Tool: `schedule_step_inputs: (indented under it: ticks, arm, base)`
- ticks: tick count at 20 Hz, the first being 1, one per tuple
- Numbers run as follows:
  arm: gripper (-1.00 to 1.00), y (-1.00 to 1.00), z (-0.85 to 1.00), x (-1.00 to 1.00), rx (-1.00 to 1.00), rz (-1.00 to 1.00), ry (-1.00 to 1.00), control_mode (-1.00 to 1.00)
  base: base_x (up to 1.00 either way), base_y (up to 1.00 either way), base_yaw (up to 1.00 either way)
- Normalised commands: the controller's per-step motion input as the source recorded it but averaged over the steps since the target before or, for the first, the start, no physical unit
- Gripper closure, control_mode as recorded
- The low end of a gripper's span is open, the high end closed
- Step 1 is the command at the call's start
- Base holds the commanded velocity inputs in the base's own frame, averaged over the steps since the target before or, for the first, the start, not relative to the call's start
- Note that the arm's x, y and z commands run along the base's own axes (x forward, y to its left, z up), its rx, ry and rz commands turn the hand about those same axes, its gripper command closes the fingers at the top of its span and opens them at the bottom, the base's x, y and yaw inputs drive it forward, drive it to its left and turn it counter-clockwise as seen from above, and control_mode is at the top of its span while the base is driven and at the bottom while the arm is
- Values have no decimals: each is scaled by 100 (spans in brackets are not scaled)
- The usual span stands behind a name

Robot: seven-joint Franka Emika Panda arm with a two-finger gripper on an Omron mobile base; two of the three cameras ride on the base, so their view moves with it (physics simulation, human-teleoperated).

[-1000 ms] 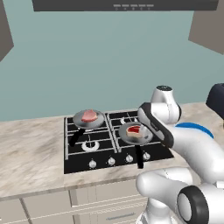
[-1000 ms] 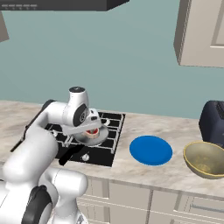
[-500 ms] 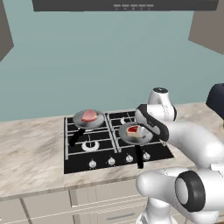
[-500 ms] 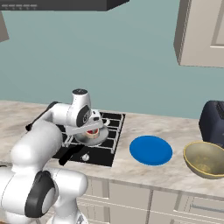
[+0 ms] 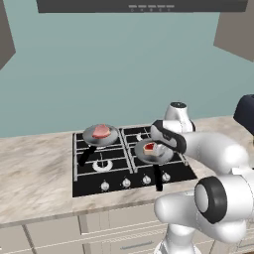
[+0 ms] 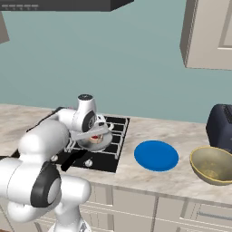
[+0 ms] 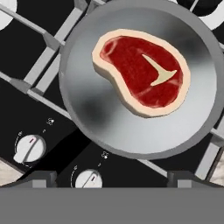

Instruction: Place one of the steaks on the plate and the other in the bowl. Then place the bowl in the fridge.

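- From the left base camera you see the deep red steak with a whitish fat rim (image 5: 149,147) lying in the grey metal frying pan (image 5: 158,156) on the right front burner of the black gas hob (image 5: 130,163). The pale pink steak (image 5: 101,131) lies in a second grey frying pan (image 5: 90,137) at the left rear. The white arm's wrist hangs just above the red steak.
- From the right base camera, the flat round bright blue plate (image 6: 156,155) sits on the marble counter (image 6: 181,136) right of the hob, with the yellowish-olive bowl (image 6: 213,165) near it, further right. Both are bare.
- From the hand camera, the two-finger gripper (image 7: 112,177) shows two dark tips standing wide apart, nothing between them, above the pan's near rim. The steak looks soft, limp and probably slick; I would pinch across its narrower middle, on the firmer fat rim.
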Motion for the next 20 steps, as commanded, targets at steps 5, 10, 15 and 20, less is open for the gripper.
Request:
schedule_step_inputs:
  ticks: [5, 10, 15, 20]
  arm:
    - [-100, -3, -18, 22, 0, 0, 0, -100]
    - [-100, -4, -19, 24, 0, 0, 0, -100]
    - [-100, 0, -20, 30, 0, 0, -1, -100]
    - [-100, 0, -14, 32, 0, 0, -4, -100]
  base:
    - [0, 0, 0]
    - [0, 0, 0]
    - [0, 0, 0]
    - [0, 0, 0]
